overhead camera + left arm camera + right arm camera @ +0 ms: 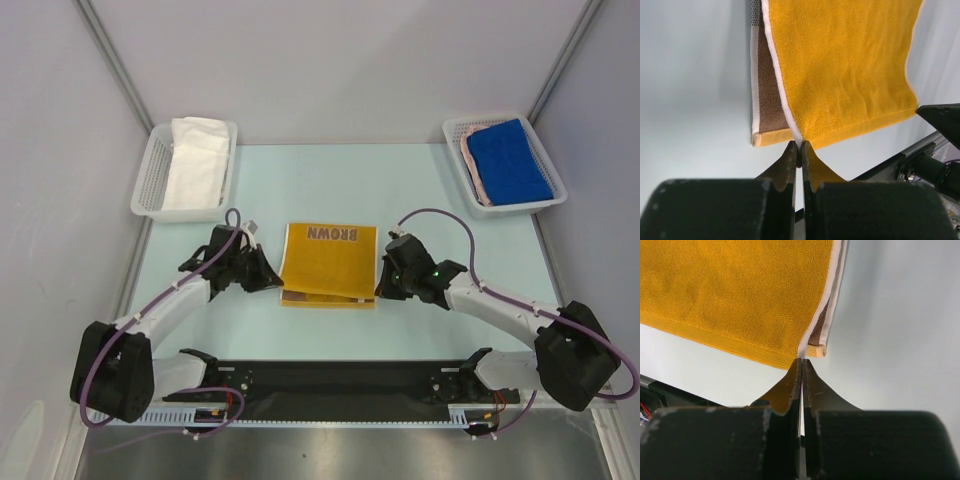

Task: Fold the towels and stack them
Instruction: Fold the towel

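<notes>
Pale green tabletop (300,190), grey walls (330,60). The orange towel (328,262) lies folded, nearer me and left of the blue-towel basket (484,120). My left pincer (272,282) and right pincer (380,290) each pinch shut on a near corner. I should carry both level, keeping edges aligned.

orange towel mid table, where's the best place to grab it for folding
Take the orange towel by its two near corners, top layer only, coming in low from the near edge. It lies flat and doubled, its white-trimmed top layer parting from the lower one there; the left claw and right claw pinch exactly those corners.
</notes>
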Action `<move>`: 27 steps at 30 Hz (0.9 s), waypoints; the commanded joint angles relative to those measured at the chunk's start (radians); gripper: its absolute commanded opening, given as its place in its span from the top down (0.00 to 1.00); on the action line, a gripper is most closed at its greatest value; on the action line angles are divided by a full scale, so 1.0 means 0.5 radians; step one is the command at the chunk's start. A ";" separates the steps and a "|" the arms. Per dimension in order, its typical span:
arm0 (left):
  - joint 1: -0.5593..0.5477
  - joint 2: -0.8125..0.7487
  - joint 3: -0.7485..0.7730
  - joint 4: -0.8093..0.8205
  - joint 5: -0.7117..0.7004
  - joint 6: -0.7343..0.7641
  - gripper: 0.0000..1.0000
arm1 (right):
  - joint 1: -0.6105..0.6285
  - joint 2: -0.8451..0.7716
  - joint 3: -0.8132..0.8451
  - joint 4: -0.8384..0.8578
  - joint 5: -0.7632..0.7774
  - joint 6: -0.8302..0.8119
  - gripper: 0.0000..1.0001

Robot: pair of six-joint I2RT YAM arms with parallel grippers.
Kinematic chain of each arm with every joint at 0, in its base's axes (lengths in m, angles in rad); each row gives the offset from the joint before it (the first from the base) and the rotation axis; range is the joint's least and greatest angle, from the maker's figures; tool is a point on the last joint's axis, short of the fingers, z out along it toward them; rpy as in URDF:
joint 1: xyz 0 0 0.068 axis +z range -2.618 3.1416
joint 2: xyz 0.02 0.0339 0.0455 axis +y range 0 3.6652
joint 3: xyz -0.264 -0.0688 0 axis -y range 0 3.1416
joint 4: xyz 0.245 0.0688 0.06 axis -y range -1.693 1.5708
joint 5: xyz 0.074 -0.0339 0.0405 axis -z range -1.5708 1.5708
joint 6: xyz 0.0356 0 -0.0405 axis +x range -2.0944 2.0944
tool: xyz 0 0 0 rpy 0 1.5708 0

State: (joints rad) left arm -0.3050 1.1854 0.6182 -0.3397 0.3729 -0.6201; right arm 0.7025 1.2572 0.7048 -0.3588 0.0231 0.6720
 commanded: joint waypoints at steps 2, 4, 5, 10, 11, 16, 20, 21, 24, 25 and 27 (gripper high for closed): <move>-0.007 -0.009 -0.027 0.007 0.012 0.022 1.00 | 0.003 -0.032 0.017 -0.025 0.040 -0.003 1.00; -0.007 0.010 -0.055 0.050 0.024 0.013 1.00 | 0.003 -0.029 -0.023 -0.010 0.031 0.009 1.00; -0.007 0.013 -0.086 0.063 0.024 0.013 1.00 | 0.003 -0.029 -0.032 0.006 0.031 0.012 1.00; -0.010 0.053 -0.147 0.121 0.024 0.013 1.00 | 0.012 -0.008 -0.112 0.049 0.006 0.034 1.00; -0.010 0.080 -0.168 0.136 0.021 0.010 1.00 | 0.012 0.010 -0.121 0.067 0.006 0.034 1.00; -0.010 0.178 -0.230 0.231 0.015 0.010 1.00 | 0.037 0.066 -0.158 0.128 -0.015 0.058 1.00; -0.013 0.240 -0.258 0.293 0.030 -0.002 0.99 | 0.064 0.103 -0.167 0.165 -0.022 0.064 1.00; -0.013 0.240 -0.261 0.299 0.030 -0.005 1.00 | 0.065 0.124 -0.170 0.171 -0.022 0.061 1.00; -0.016 0.249 -0.258 0.299 0.027 0.001 0.99 | 0.065 0.152 -0.182 0.190 -0.025 0.058 1.00; -0.016 0.249 -0.261 0.299 0.030 0.001 1.00 | 0.065 0.167 -0.188 0.199 -0.025 0.058 1.00; -0.016 0.252 -0.261 0.299 0.027 0.007 0.99 | 0.065 0.176 -0.201 0.217 -0.025 0.058 1.00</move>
State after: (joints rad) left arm -0.3077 1.3048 0.4965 -0.2214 0.3920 -0.6235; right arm 0.7303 1.3334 0.6167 -0.2749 0.0063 0.6964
